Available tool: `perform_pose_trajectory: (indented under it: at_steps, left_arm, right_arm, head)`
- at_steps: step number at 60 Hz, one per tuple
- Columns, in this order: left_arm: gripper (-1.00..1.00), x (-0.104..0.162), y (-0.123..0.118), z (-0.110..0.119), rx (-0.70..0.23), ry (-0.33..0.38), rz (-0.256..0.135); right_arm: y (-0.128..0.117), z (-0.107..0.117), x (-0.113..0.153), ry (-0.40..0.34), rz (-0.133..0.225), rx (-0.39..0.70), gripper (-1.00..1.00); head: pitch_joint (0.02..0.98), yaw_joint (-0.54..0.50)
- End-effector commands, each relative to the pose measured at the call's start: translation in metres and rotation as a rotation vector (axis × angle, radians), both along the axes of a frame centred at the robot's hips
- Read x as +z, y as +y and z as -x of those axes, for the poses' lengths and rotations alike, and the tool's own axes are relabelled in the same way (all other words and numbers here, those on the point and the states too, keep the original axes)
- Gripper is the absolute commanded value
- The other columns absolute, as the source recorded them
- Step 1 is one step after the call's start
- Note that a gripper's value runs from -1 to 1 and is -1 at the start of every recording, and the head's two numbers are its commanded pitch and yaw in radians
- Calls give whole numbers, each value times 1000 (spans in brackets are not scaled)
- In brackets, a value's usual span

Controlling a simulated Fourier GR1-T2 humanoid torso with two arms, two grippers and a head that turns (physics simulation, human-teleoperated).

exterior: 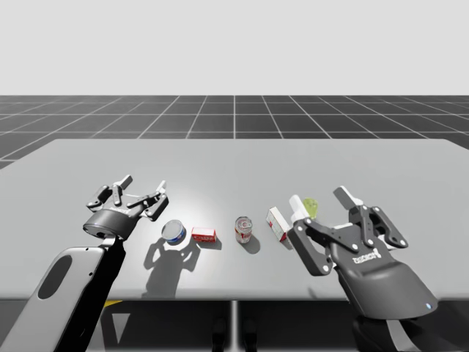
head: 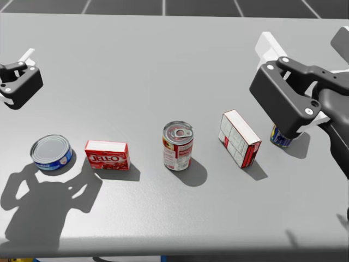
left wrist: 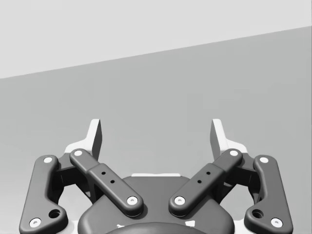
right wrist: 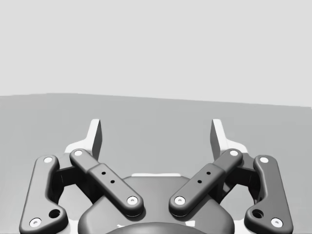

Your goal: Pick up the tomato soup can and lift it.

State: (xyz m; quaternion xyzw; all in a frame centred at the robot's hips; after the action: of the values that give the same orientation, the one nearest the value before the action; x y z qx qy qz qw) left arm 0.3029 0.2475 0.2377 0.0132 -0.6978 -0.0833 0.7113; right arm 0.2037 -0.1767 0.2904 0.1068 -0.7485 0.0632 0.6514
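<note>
On the grey table (head: 163, 65) a low blue can (head: 51, 153) sits just beside a small red box (head: 107, 155). Well apart from them is a red-and-white box (head: 240, 138) (set on edge), near a half-hidden blue-and-yellow object (head: 280, 138).

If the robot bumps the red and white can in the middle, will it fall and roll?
It might tip: the red and white metal can stands upright, taller than wide. On its round side it would likely roll. Its smooth wall may be slippery.
</note>
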Motion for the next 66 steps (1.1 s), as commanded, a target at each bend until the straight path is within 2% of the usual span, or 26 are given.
perform_pose_trajectory:
  at_steps: [1, 7, 12, 15, 17, 20, 22, 27, 32, 45, 53, 55, 58, 61, 66]
  left_arm:
    - [-1000, 0, 0, 0, -1, 1, 0]
    - [-1000, 0, 0, 0, 0, 0, -1]
    - [-1000, -1, -1, 0, 1, 0, -1]
    - [-1000, -1, -1, 0, 1, 0, -2]
    - [-1000, 0, -1, 0, 1, 0, -2]
    - [-1000, 0, 0, 0, 1, 0, -2]
    - [-1000, 0, -1, 0, 2, 0, -2]
    - [-1000, 0, -1, 0, 3, 0, -2]
    - [-1000, -1, -1, 0, 2, 0, -2]
    - [-1000, -1, -1, 0, 3, 1, -1]
    - [-1000, -1, -1, 0, 2, 1, 1]
    - [-1000, -1, -1, 0, 2, 1, 1]
    - [-1000, -1, -1, 0, 2, 1, 1]
    - [-1000, -1, 0, 0, 3, 1, 2]
    - [-1000, -1, -1, 0, 2, 3, 3]
  right_arm:
    - [28, 30, -19, 64, -29, 72, -1000]
    - [40, 35, -42, 112, -31, 106, -1000]
    - [49, 36, -59, 137, -16, 122, -1000]
    - [56, 35, -73, 178, -22, 141, -1000]
    - [61, 35, -85, 183, 1, 148, -1000]
    - [65, 34, -92, 212, -8, 158, -1000]
    - [71, 35, -102, 239, 8, 173, -1000]
    - [80, 33, -117, 281, 11, 180, -1000]
    - [85, 30, -126, 296, 25, 169, -1000]
    - [100, 8, -148, 310, 118, 70, -1000]
    - [107, -7, -152, 320, 135, 29, -1000]
    - [109, -9, -151, 330, 130, 31, -1000]
    - [110, -13, -153, 321, 148, 16, -1000]
    - [112, -20, -153, 328, 145, 0, -1000]
    - [116, -30, -157, 304, 169, -33, -1000]
  head:
    - [839, -42]
    - [838, -39]
    - [837, -40]
    - [837, -41]
    - [837, -40]
    - [837, -38]
    - [839, -36]
    - [839, -34]
    - [840, -33]
    - [837, -33]
    - [837, -31]
    - [837, -30]
    - [837, -29]
    - [837, -29]
    - [834, -31]
